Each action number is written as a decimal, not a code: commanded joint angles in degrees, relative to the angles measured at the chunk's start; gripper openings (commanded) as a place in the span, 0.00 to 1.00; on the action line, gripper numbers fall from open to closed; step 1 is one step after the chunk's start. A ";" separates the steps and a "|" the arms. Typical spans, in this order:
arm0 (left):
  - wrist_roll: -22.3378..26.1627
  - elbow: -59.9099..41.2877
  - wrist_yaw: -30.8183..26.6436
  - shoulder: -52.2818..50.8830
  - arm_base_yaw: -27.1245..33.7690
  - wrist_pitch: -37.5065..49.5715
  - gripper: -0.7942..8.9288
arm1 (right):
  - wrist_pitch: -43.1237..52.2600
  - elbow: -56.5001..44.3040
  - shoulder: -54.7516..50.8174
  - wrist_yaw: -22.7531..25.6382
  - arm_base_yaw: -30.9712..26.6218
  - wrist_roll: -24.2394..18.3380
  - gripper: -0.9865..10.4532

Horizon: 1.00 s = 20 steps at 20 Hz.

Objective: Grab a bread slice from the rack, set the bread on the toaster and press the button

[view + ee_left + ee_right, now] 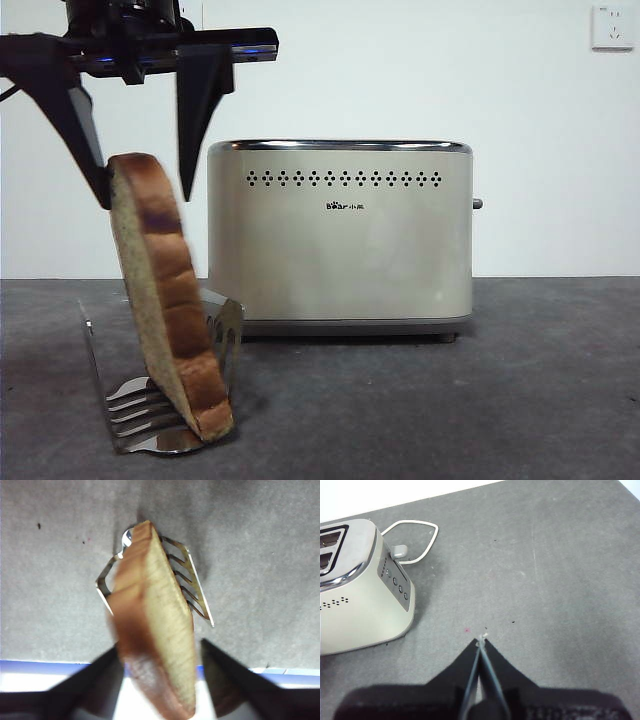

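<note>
The slice of bread stands tilted in the chrome rack at the front left, its brown crust facing me. My left gripper comes down from above, open, with one jaw on each side of the slice's top. The left wrist view shows the bread between the jaws of the left gripper, with the rack below it. The cream toaster stands right of the rack, its button on the right side. My right gripper is shut and empty above the table, beside the toaster and its button.
A white power cord loops behind the toaster. A row of small round knobs sits on the toaster's narrow side. A wall socket is at the upper right. The dark grey table stretches right of the toaster.
</note>
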 commanded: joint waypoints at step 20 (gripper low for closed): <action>3.63 -0.15 -2.64 -5.57 1.62 -0.83 0.07 | 1.03 0.20 -0.11 -0.17 0.04 0.15 0.09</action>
